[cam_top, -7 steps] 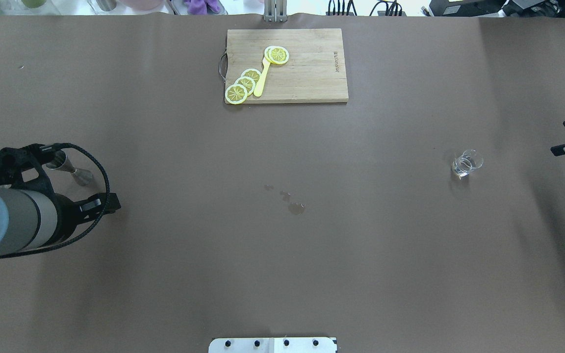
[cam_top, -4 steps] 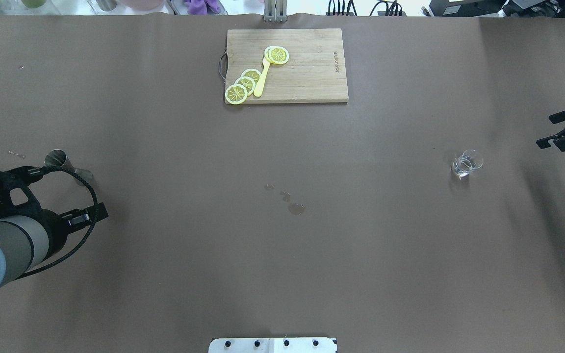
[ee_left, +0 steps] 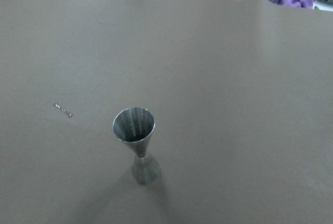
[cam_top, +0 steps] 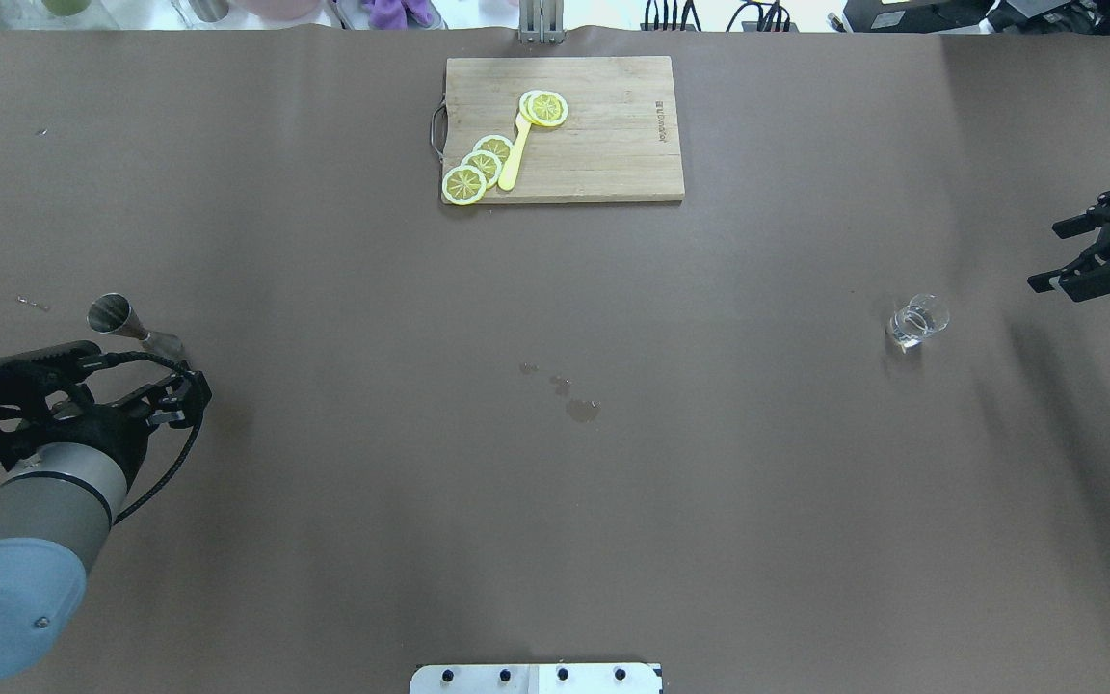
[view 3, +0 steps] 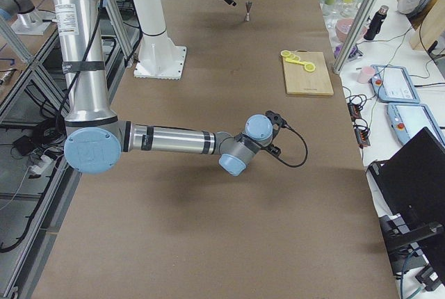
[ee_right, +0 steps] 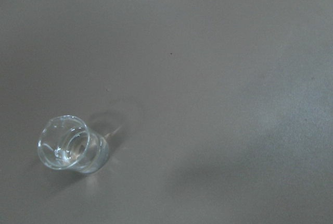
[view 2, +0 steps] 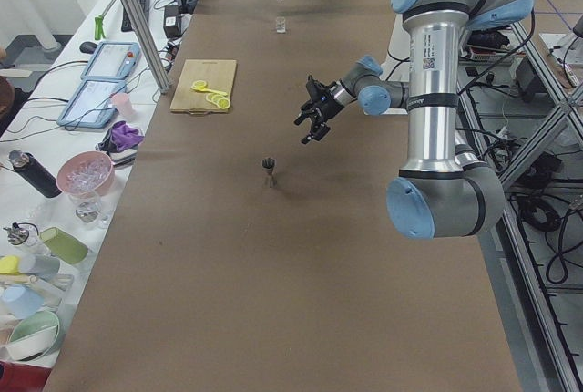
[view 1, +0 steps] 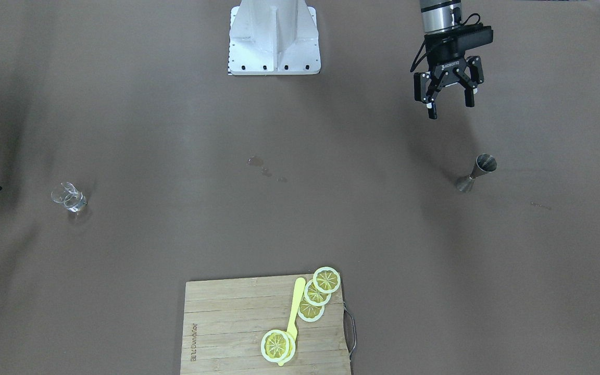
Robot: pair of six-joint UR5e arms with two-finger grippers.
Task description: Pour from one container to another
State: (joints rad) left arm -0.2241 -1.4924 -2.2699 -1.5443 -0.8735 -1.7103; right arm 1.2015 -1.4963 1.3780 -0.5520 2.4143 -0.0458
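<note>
The left gripper [view 1: 451,107] hangs with its fingers spread wide and empty. The jigger [view 1: 476,173] stands upright on the table [cam_top: 555,540] just ahead of those fingertips, untouched. Far to the right, the cup [cam_top: 916,321] stands upright, near the right gripper [cam_top: 1046,257], whose fingers are parted, holding nothing.

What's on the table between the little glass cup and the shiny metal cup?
Only a few small wet-looking spots, about midway and slightly nearer the robot. The overhead view shows them.

Clear glass cup [cam_top: 916,322], grey steel jigger [ee_left: 135,130], brown table [cam_top: 555,501]
</note>
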